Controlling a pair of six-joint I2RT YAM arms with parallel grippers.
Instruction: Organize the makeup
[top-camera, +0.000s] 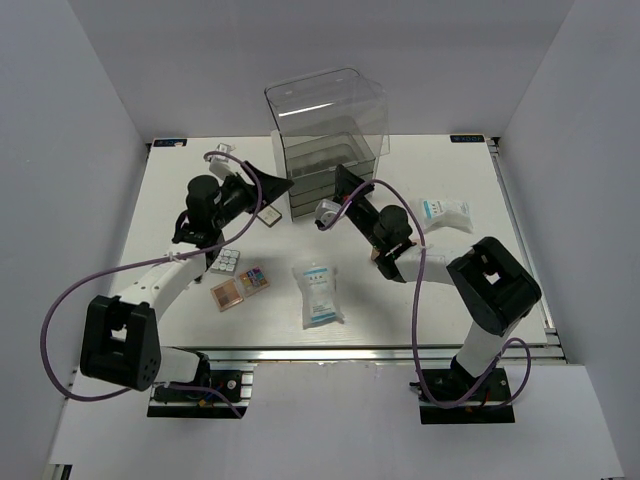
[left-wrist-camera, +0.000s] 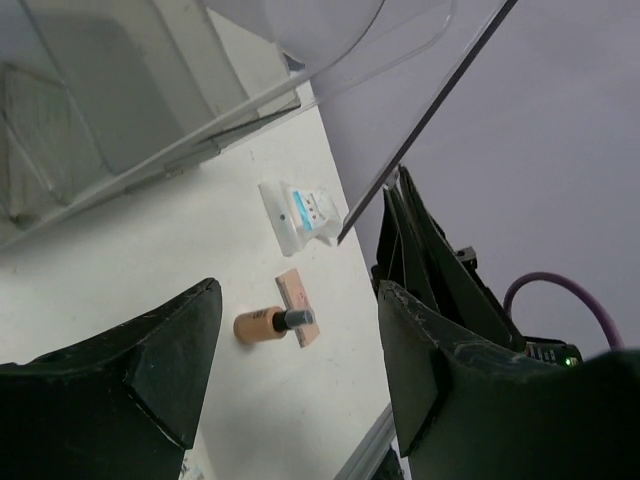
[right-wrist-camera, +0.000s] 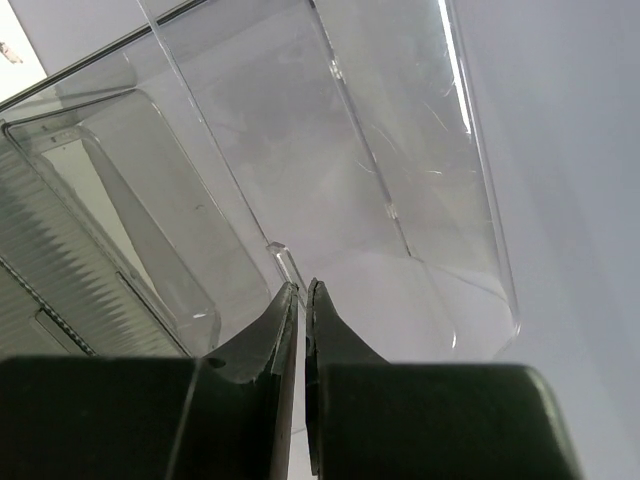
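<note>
Top view: I am looking down on a white table (top-camera: 480, 290) with a clear drawer box (top-camera: 325, 130) standing at the far middle. The left pincer (top-camera: 275, 194) is hovering just beside the box's left side. The right pincer (top-camera: 343, 180) is pointing at the box's lower front. A white-and-blue packet (top-camera: 318, 294) is lying in the near middle of the table. A second packet (top-camera: 443, 214) is lying to the right, beyond the right arm. By the left arm, a white-grid palette (top-camera: 227, 262), a multicoloured palette (top-camera: 254, 278) and a peach palette (top-camera: 228, 294) are sitting close together.

Left wrist view: the left pincer is hanging released, its fingers spread wide and holding nothing. Framed between them, farther off on the table, a small brown bottle (left-wrist-camera: 262, 325) is lying on its side. Its cap end is touching a small pink flat piece (left-wrist-camera: 298, 305). The second packet is lying just beyond them. The box's clear walls are filling the top of the view.

Right wrist view: the right pincer is clenched, with its fingers nearly touching. Its tips are sitting right against a clear wall of the box, just below a small clear tab (right-wrist-camera: 285, 258)
</note>
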